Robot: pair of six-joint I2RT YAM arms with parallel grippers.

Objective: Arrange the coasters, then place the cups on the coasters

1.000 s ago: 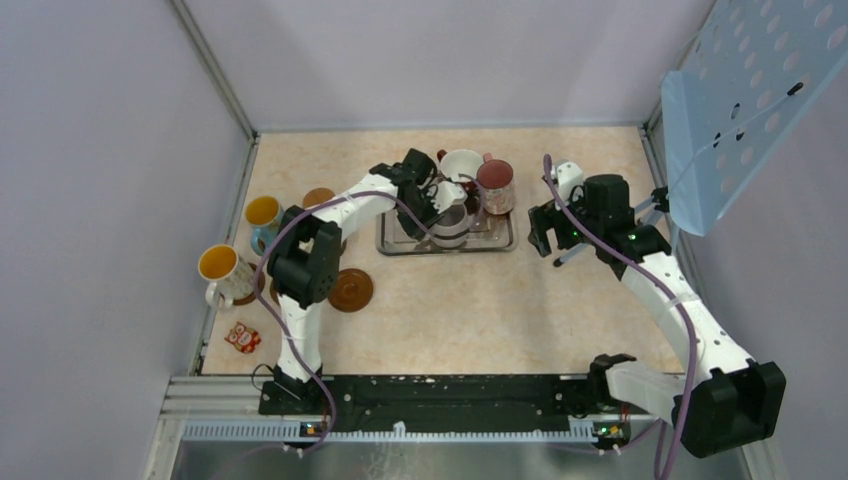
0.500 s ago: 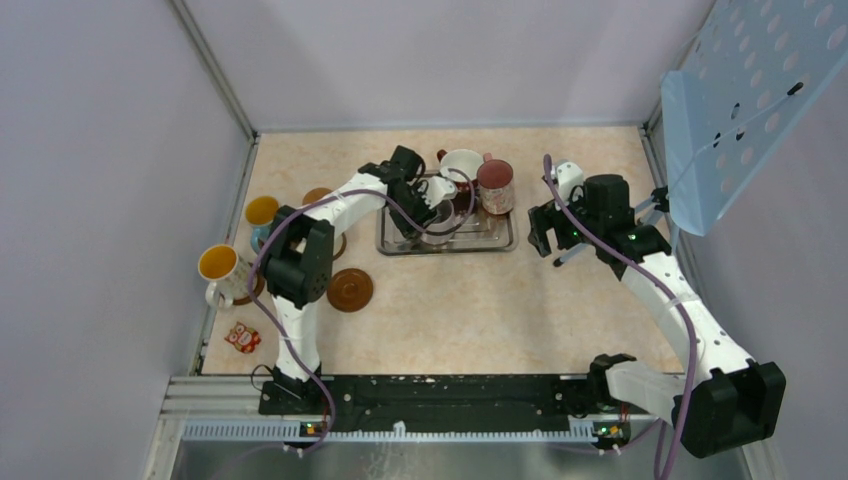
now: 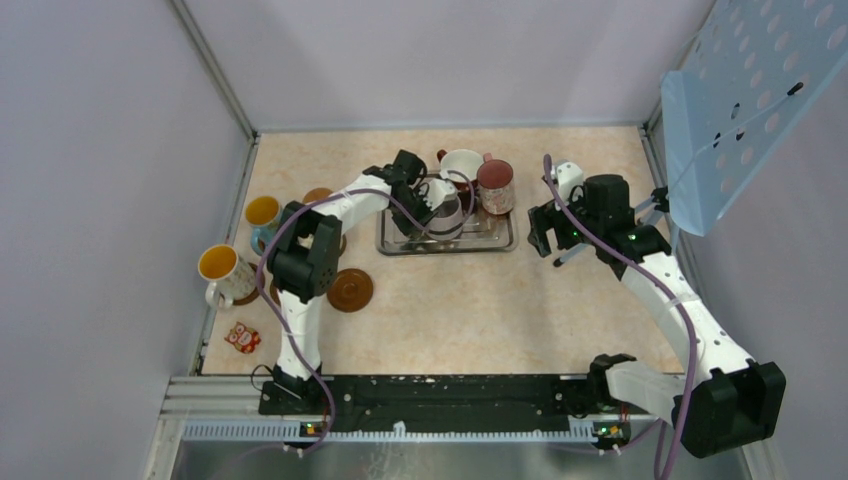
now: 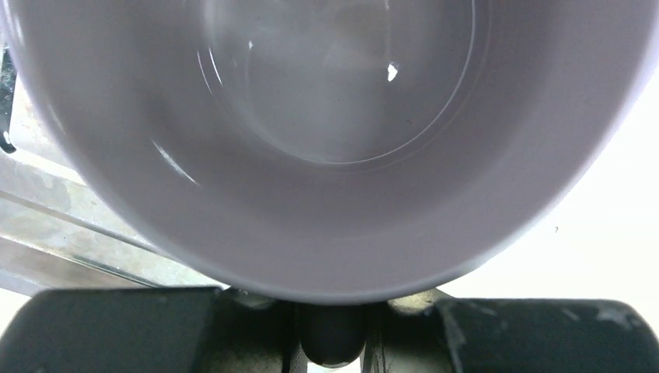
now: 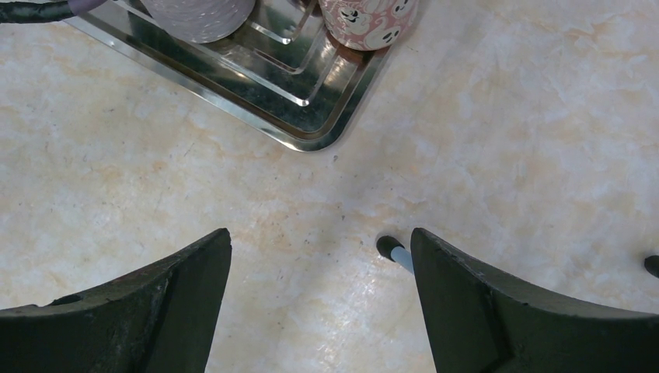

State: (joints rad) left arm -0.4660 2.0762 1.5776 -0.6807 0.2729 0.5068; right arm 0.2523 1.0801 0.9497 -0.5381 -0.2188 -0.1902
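My left gripper reaches over the steel tray and is shut on the handle of the lilac cup. That cup's inside fills the left wrist view. On the tray's far side stand a red cup with white inside and a maroon-pink cup. The blue cup and the white patterned cup stand at the left edge. One bare brown coaster lies near the left arm, and another coaster is partly hidden behind it. My right gripper hangs open over bare table, to the right of the tray.
A blue perforated panel leans at the right wall, and one of its thin white legs stands by my right fingers. A small red-and-white trinket lies near the front left. Walls close in the table on three sides.
The left gripper opened briefly and shut again on the lilac cup, which shifted slightly toward the back of the tray. The right arm has not moved.
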